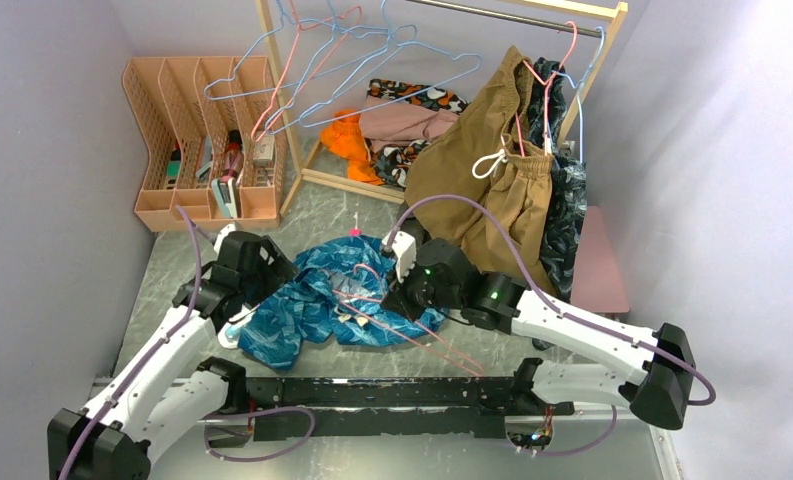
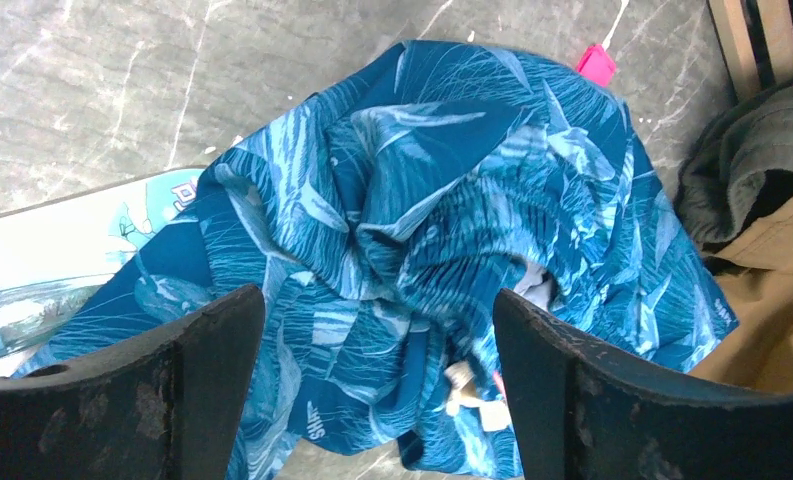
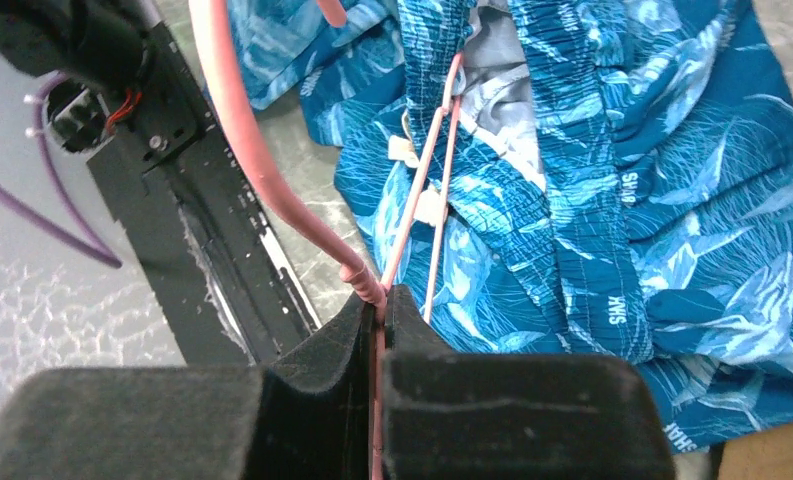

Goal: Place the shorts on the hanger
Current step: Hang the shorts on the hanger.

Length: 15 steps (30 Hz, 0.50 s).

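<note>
Near tan shorts [image 1: 492, 170], right end effector [image 3: 376, 312] clamps hanger [image 3: 242, 135] on teal shorts [image 2: 422, 220], left end effector [image 2: 377, 312] agape

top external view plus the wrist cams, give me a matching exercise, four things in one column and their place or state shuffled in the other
Things
1. shorts
2. hanger
3. left gripper
4. tan-brown shorts

Place or state
A. hanging from the rack
B. open, just above the blue fabric
C. pinched in the right gripper
D. crumpled on the table

Pairs: 1-D, 2-C, 3-B, 4-A
</note>
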{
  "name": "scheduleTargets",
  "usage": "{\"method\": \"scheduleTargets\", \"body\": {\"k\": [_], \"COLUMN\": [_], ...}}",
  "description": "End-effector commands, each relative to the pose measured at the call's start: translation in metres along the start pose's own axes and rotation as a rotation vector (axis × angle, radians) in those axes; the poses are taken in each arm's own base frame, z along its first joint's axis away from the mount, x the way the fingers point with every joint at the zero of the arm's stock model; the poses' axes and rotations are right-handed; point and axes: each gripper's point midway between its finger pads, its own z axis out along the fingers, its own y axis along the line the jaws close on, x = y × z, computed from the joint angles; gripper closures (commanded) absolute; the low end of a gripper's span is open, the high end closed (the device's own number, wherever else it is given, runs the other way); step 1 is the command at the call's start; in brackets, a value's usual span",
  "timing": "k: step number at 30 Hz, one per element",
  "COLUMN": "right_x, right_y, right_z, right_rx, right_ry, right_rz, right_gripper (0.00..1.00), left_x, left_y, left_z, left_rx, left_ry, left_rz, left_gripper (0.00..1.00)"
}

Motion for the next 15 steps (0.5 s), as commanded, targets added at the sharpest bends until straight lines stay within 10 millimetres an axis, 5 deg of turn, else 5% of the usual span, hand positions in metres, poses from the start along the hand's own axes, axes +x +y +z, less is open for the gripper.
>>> {"method": "scheduleTargets", "body": {"k": [1, 6, 15], "right_x": [0.004, 0.024, 0.022], "right_y": [0.027, 0.031, 0.007], "right_z": [-0.001, 0.001, 0.0], "right_rx": [-0.138, -0.149, -0.007], "right_ry": [0.03, 0.092, 0.061], "right_rz": [-0.062, -0.062, -0.043], "right_gripper": [1.0, 1.0, 1.0], "left_x": [-0.006, 0.005, 0.019], "left_y": [-0.019, -0.017, -0.003], "left_z": [0.002, 0.009, 0.003], "left_rx": [0.096, 0.112, 0.097], "left_ry": [0.031, 0.083, 0.124], "left_rz": [-0.016, -0.007, 0.027], "left_gripper": [0.13, 0.2, 0.26]}}
